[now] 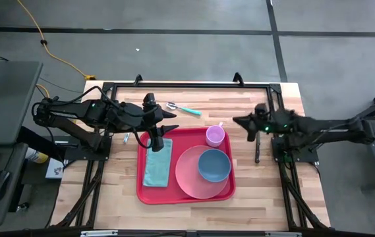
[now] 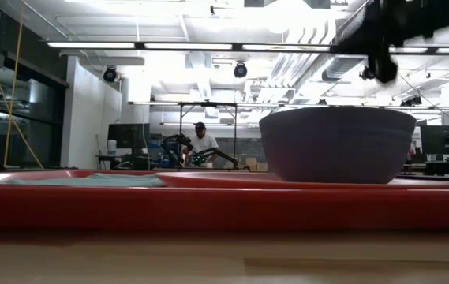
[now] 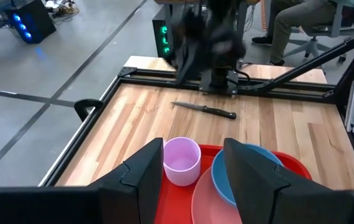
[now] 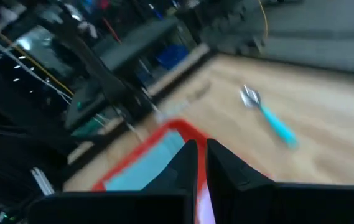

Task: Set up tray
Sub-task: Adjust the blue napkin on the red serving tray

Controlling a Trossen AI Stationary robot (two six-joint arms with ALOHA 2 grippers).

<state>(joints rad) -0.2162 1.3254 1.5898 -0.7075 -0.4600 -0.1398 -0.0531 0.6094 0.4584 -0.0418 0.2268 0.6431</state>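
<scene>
The red tray (image 1: 186,199) lies in the middle of the table. On it are a teal napkin (image 1: 157,161) along its left side, a pink plate (image 1: 188,178) carrying a blue bowl (image 1: 214,164), and a small lilac cup (image 1: 215,136) at the far right corner. My left gripper (image 1: 164,128) hangs open above the tray's far left corner, pointing toward the cup (image 3: 181,160), with nothing between its fingers. My right gripper (image 1: 236,120) is shut and empty, raised above the table beyond the tray's far right corner.
A knife (image 1: 258,148) lies on the wood to the right of the tray, near the right arm's base. A teal-handled utensil (image 1: 186,109) lies beyond the tray's far edge. Another small utensil (image 1: 126,137) lies left of the tray. A black frame borders the table's far edge.
</scene>
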